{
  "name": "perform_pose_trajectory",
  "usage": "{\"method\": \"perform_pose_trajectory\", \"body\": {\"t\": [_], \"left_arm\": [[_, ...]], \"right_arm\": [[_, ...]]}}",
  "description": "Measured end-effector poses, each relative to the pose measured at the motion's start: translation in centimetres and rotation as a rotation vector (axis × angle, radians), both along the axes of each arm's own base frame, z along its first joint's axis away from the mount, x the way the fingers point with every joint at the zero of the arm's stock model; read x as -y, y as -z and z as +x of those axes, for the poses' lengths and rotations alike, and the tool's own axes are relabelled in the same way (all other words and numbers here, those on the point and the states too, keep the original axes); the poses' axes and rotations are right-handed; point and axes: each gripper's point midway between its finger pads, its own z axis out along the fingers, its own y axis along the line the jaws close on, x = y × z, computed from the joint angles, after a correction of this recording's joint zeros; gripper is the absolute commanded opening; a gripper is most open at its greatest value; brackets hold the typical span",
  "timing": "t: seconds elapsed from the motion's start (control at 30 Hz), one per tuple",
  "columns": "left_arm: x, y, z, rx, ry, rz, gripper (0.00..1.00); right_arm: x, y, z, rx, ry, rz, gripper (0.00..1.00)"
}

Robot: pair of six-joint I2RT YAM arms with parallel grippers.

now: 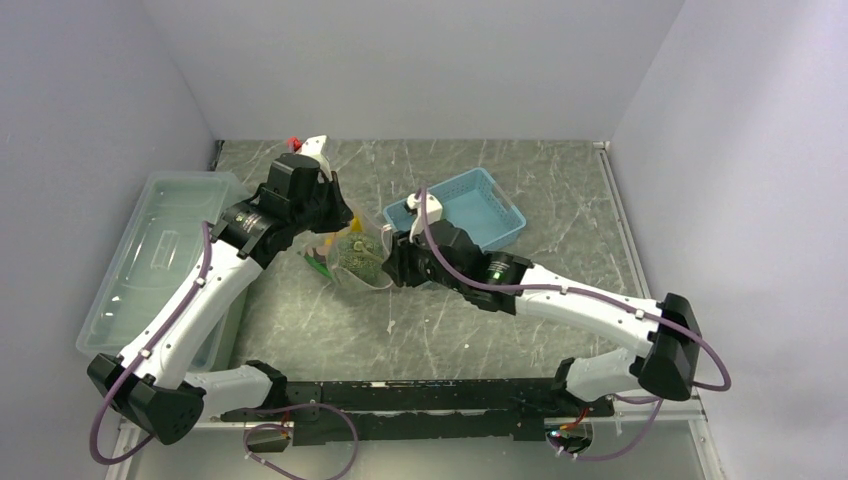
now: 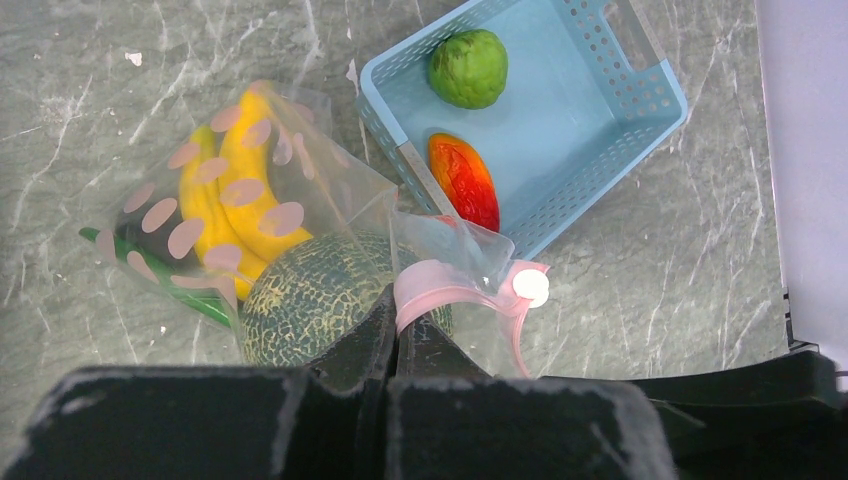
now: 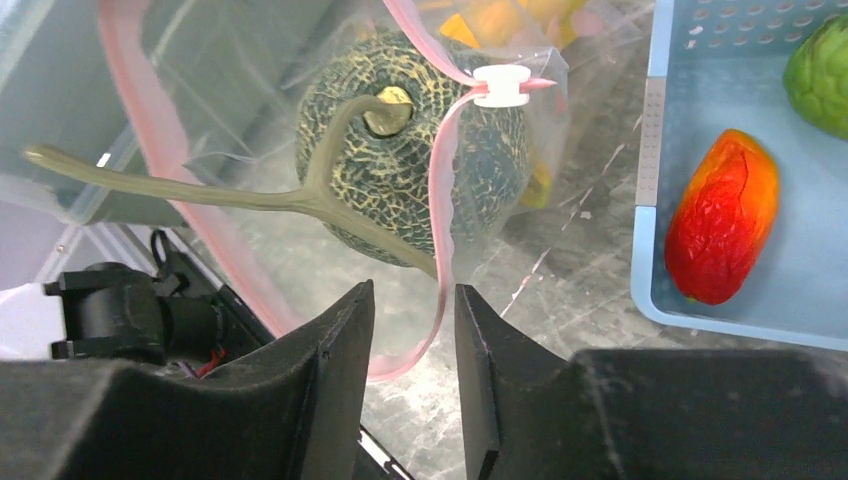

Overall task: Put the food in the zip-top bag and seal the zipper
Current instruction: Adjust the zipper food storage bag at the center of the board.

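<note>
The clear zip-top bag [image 2: 300,200] [image 1: 350,255] lies open between my two grippers. It holds the yellow banana [image 2: 235,195], the dark green round fruit [image 2: 310,295] and the thin green vegetable [image 2: 110,240]. I cannot make out the eggplant. My left gripper [image 2: 402,312] is shut on the pink zipper [image 2: 440,280] near its white slider [image 2: 530,287]. My right gripper [image 3: 413,295] is open, with the pink zipper [image 3: 440,240] looping just beyond its fingertips. The lime-green fruit [image 2: 468,67] and the red-orange fruit [image 2: 465,180] lie in the light-blue basket [image 2: 640,110].
The light-blue basket [image 1: 500,215] stands right of the bag, close behind my right gripper [image 1: 392,262]. A large translucent bin [image 1: 150,260] fills the left side of the table beside the left arm. Grey walls close in the back and both sides.
</note>
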Motion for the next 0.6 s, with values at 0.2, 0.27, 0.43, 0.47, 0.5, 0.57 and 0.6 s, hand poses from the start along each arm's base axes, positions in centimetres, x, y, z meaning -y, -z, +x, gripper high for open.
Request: {"method": "perform_pose_trajectory", "body": {"t": [0.2, 0.27, 0.43, 0.47, 0.5, 0.57, 0.6], "left_arm": [[0.0, 0.0, 0.0, 0.000, 0.000, 0.000, 0.00], [0.0, 0.0, 0.0, -0.001, 0.000, 0.001, 0.00], [-0.2, 0.1, -0.1, -0.004, 0.000, 0.010, 0.00], [-0.2, 0.0, -0.1, -0.001, -0.002, 0.012, 0.00], [-0.3, -0.2, -0.1, 0.001, -0.004, 0.015, 0.00], [-0.5, -0.7, -0.1, 0.009, -0.010, 0.021, 0.00], [-0.6, -0.9, -0.1, 0.015, -0.011, 0.024, 0.00]], "right_arm": [[-0.5, 3.0, 0.3, -0.037, 0.000, -0.073, 0.08], [-0.5, 3.9, 0.4, -0.047, 0.000, -0.103, 0.00], [-0.4, 3.8, 0.5, -0.047, 0.005, -0.129, 0.00], [-0.4, 3.5, 0.6, -0.041, 0.005, -0.128, 0.00], [-0.4, 3.2, 0.8, -0.034, 0.007, -0.130, 0.00], [-0.3, 2.3, 1.0, -0.018, 0.011, -0.133, 0.00], [-0.3, 1.9, 1.1, -0.010, 0.013, -0.133, 0.00]]}}
